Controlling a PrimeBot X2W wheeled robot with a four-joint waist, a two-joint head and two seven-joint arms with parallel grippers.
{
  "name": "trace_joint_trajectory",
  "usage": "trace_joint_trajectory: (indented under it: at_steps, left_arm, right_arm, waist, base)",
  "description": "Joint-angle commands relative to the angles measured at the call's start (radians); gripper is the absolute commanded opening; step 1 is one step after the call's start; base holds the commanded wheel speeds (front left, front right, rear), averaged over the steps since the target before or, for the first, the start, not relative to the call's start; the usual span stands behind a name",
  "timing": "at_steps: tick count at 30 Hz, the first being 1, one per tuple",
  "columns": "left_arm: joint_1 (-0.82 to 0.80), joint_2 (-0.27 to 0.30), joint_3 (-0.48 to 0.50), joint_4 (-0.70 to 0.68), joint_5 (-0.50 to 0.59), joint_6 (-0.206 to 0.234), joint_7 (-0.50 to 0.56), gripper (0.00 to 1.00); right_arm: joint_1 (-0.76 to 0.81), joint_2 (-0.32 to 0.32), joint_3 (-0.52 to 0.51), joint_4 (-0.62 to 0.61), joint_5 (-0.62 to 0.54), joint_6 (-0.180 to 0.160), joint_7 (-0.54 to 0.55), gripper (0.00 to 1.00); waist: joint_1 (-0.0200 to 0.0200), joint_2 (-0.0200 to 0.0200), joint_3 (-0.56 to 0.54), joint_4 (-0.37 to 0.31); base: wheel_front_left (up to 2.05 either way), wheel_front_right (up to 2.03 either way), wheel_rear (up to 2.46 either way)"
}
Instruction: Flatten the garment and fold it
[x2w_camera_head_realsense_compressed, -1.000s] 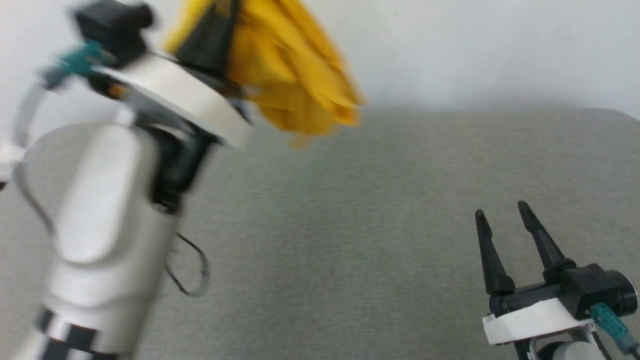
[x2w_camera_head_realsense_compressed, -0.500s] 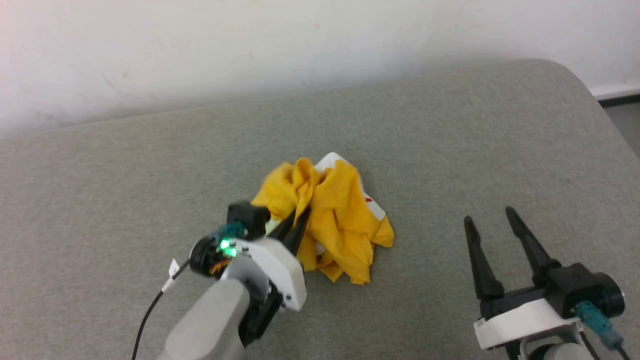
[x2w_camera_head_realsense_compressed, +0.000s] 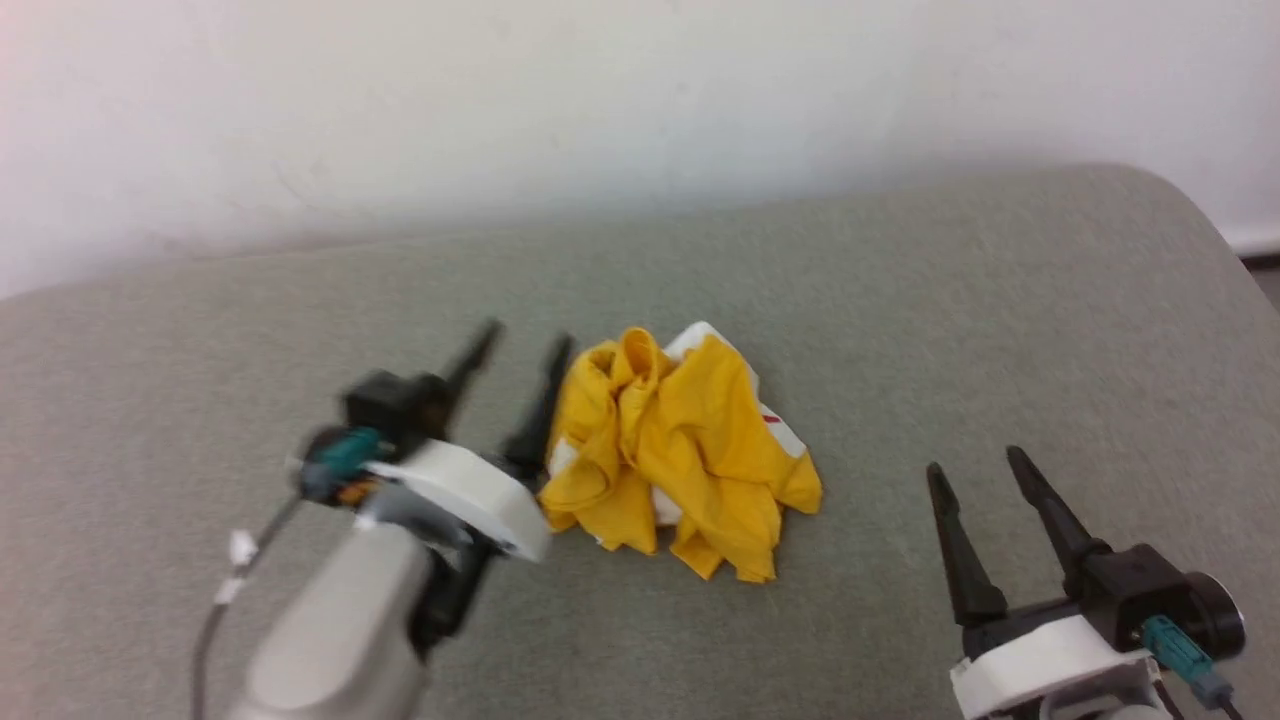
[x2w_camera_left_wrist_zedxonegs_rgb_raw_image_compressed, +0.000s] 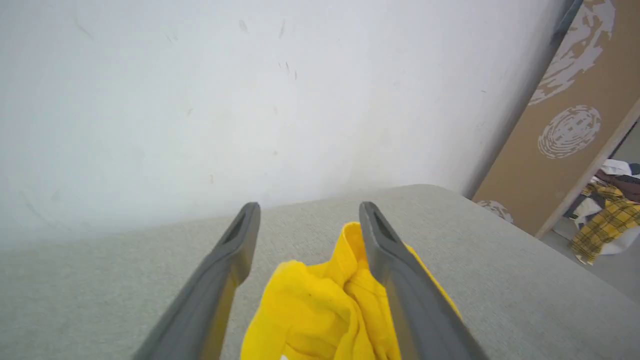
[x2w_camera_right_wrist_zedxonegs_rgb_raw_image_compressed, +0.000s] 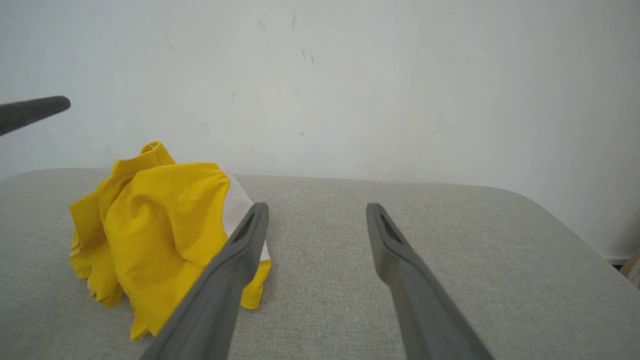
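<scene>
Closest to the robot, at the lower right of the head view, the right tool (x2w_camera_head_realsense_compressed: 973, 462) is wide open. Its two dark fingers point up and away, with nothing between them. It is over bare grey cloth, well apart from the garment (x2w_camera_head_realsense_compressed: 680, 450).

At the lower left, the left tool (x2w_camera_head_realsense_compressed: 528, 337) looks blurry. It is open too and holds nothing. Its pale arm (x2w_camera_head_realsense_compressed: 340, 620) comes up from the bottom edge. One of its fingers is just beside the left edge of the garment; I cannot tell if it touches. In the left wrist view, the yellow cloth shows low down between the two spread fingers.

The garment lies in a crumpled heap near the middle of the surface (x2w_camera_head_realsense_compressed: 950, 300), between the two tools and closer to the left one. It is mostly yellow, with some white bits and a small red mark on its right side.

The surface is grey, with a round corner at the far right. Behind it is a plain white wall (x2w_camera_head_realsense_compressed: 600, 100). In the left wrist view, a brown board (x2w_camera_left_wrist_zedxonegs_rgb_raw_image_compressed: 565, 125) with pale round marks stands past the wall, and a pile of clothes (x2w_camera_left_wrist_zedxonegs_rgb_raw_image_compressed: 607, 210) lies beside it.
</scene>
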Motion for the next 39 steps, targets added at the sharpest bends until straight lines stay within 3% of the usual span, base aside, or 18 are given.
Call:
trace_joint_trajectory:
  at_steps: [1,6,9,13,17,23,31,34,39]
  left_arm:
    - [0.021,0.028,0.022,-0.032,0.009,0.020,-0.008,1.00]
    - [0.135,0.121,0.119,-0.208,0.050,0.097,-0.015,1.00]
    - [0.223,0.139,0.174,-0.304,0.075,0.132,-0.016,1.00]
    - [0.351,0.141,0.200,-0.376,0.143,0.158,-0.016,1.00]
    - [0.457,0.101,0.243,-0.426,0.199,0.191,-0.016,1.00]
    - [0.554,0.038,0.280,-0.449,0.239,0.177,-0.016,1.00]
    - [0.535,-0.004,0.303,-0.428,0.273,0.122,-0.016,1.00]
    - [0.524,-0.016,0.313,-0.421,0.282,0.111,-0.016,1.00]
    - [0.510,-0.046,0.318,-0.402,0.293,0.091,-0.016,1.00]
  right_arm:
    - [0.015,0.001,-0.010,0.001,-0.003,-0.002,-0.005,1.00]
    - [0.040,0.001,-0.024,0.000,0.001,-0.002,-0.005,1.00]
    - [0.052,0.001,-0.024,-0.002,0.004,-0.002,-0.005,1.00]
    - [0.064,0.001,-0.018,0.001,0.015,-0.002,-0.005,1.00]
    - [0.072,0.001,-0.009,0.004,0.025,-0.002,-0.006,1.00]
    - [0.073,0.001,-0.019,0.003,0.035,-0.002,-0.011,1.00]
    - [0.058,-0.002,-0.038,-0.038,-0.002,-0.002,0.021,1.00]
    - [0.039,-0.040,0.015,-0.067,0.021,-0.002,0.113,1.00]
    - [-0.018,-0.168,0.184,-0.069,0.146,-0.002,0.425,1.00]
  waist:
    - [0.0000,-0.0002,-0.064,0.068]
    - [0.0000,-0.0002,-0.088,0.108]
    - [0.0000,-0.0002,-0.094,0.126]
    - [0.0000,-0.0002,-0.101,0.134]
    - [0.0000,-0.0002,-0.106,0.132]
    - [0.0000,-0.0002,-0.098,0.135]
    - [0.0000,-0.0002,-0.071,0.184]
    - [0.0000,-0.0002,-0.054,0.209]
    - [0.0000,-0.0002,-0.018,0.254]
  base:
    - [0.00,0.00,0.00]
    - [0.00,0.00,0.00]
    - [0.00,0.00,0.00]
    - [0.00,0.00,0.00]
    - [0.00,0.00,0.00]
    - [0.00,0.00,0.00]
    - [0.00,0.00,0.00]
    - [0.00,0.00,0.00]
    - [0.00,0.00,0.00]
